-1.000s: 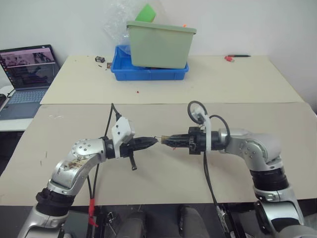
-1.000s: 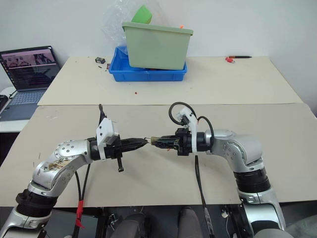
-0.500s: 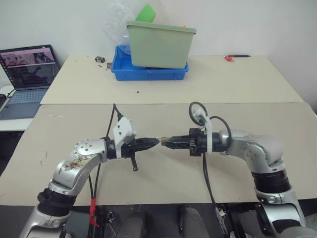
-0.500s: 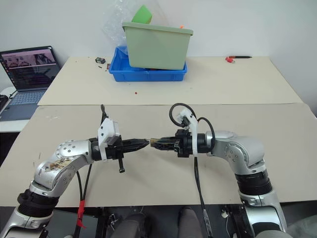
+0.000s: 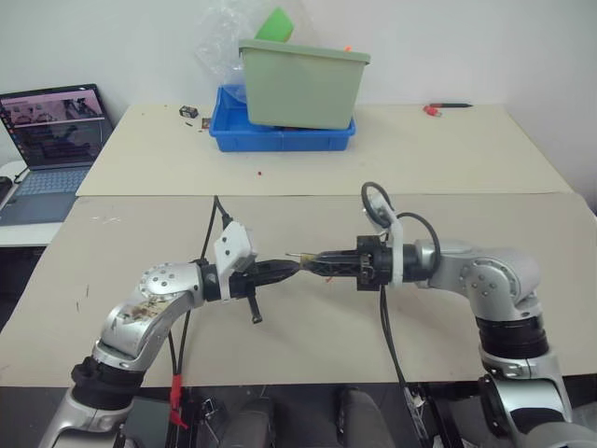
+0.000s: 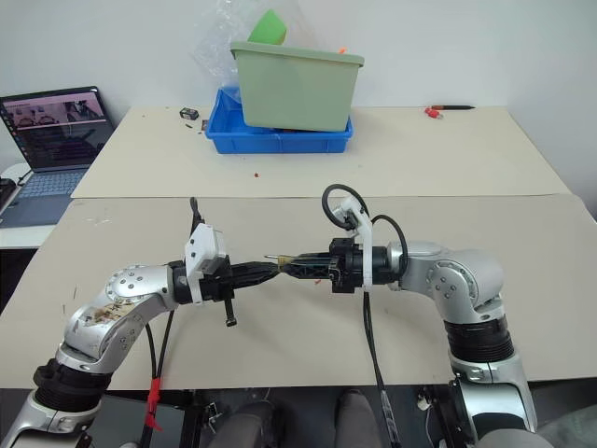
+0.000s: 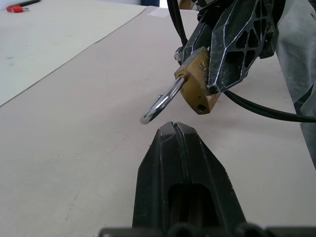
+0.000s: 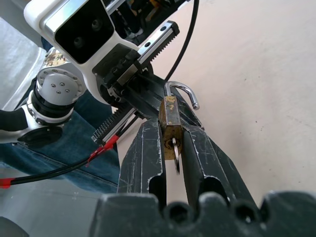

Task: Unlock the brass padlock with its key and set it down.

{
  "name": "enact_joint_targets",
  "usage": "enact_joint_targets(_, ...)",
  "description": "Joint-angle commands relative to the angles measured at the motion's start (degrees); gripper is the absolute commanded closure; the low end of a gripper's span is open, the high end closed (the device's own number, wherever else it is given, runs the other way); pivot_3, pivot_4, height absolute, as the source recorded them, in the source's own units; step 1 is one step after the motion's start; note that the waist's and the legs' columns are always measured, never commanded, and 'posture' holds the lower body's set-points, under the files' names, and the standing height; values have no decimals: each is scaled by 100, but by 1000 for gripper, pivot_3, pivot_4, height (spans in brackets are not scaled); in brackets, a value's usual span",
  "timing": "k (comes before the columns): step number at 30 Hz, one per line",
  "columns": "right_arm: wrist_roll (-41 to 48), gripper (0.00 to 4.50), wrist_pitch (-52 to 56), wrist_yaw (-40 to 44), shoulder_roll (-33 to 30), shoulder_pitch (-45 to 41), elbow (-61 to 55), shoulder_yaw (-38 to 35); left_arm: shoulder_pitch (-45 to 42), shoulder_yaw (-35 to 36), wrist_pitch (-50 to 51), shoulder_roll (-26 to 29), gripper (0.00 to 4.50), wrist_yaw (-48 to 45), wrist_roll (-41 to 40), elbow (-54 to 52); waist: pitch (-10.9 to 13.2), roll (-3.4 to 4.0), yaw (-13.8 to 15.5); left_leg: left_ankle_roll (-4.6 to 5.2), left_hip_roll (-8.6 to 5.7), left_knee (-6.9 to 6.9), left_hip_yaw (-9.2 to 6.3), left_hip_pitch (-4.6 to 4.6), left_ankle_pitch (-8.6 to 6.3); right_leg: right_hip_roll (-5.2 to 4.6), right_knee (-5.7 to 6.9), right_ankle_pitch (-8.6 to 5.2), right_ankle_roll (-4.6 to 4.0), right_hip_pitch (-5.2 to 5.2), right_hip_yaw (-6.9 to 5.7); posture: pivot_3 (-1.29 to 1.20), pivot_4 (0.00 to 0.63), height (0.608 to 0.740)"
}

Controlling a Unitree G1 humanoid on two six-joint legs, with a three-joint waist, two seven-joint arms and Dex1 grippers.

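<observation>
From the head view my right gripper (image 5: 312, 262) meets my closed, empty left gripper (image 5: 291, 269) above the near table (image 5: 308, 327). My right wrist view shows the brass padlock (image 8: 171, 129) clamped between my right fingers, shackle sprung open. I judge unlocking done; next I must lower it onto the table and release.

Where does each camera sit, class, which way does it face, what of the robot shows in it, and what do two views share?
Left eye view: on the head, looking forward and down over the table; both arms show.
Right eye view: beside it, same scene.
Left wrist view: along the shut left gripper, facing the right gripper.
Right wrist view: along the right gripper's fingers, facing the left gripper.
Shared: both wrist views show the brass padlock clamped in the right gripper, shackle swung open.
</observation>
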Motion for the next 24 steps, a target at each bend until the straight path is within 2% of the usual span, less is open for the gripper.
enact_joint_targets(1,272,4411,63,71,-69,45,-276,-110,-29,158,-72,-6,4500,15,15,-189,0,0,-1,0,0,0,0,0,0,0,0,0,0,0,0,0,150,740)
enact_joint_targets(24,296,4411,41,123,-211,285,-225,87,34,208,-5,-39,4500,153,-32,-330,0,0,-1,2,0,0,2,0,-1,0,0,0,0,1,1,0,150,740)
